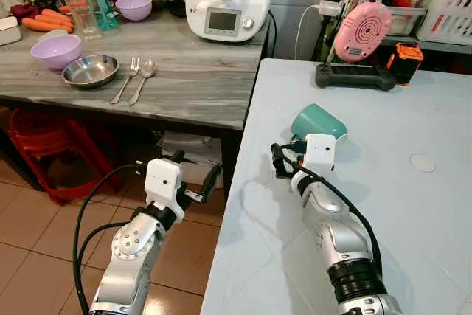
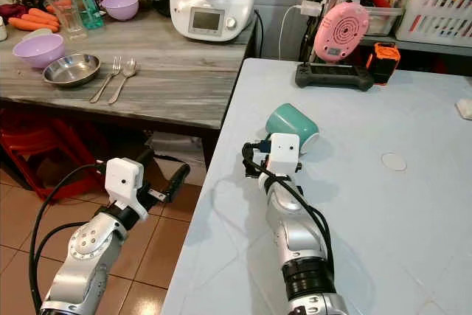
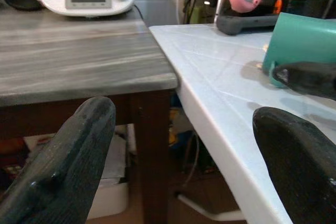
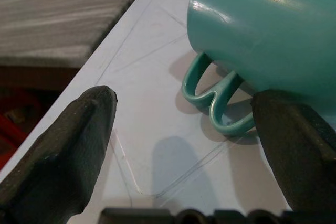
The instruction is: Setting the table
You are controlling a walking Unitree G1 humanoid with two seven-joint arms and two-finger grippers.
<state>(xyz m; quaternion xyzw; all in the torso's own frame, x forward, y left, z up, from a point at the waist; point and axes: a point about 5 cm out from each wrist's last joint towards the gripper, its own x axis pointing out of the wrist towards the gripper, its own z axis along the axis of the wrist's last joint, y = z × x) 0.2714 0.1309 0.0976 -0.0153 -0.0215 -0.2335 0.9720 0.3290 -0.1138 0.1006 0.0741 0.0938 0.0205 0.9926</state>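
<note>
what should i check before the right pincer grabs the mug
1. Right pincer open: ok, the fingers stand wide apart.
2. Mug upright: not ok, it lies tipped on the white table, handle toward the pincer.
3. Handle between the fingers: cannot tell; it sits nearer one finger and nothing grips it yet.
4. Room at the table edge: ok, the mug lies in from the edge.
5. Left pincer out of the way: ok, open and held off the table beside the wooden counter.
</note>
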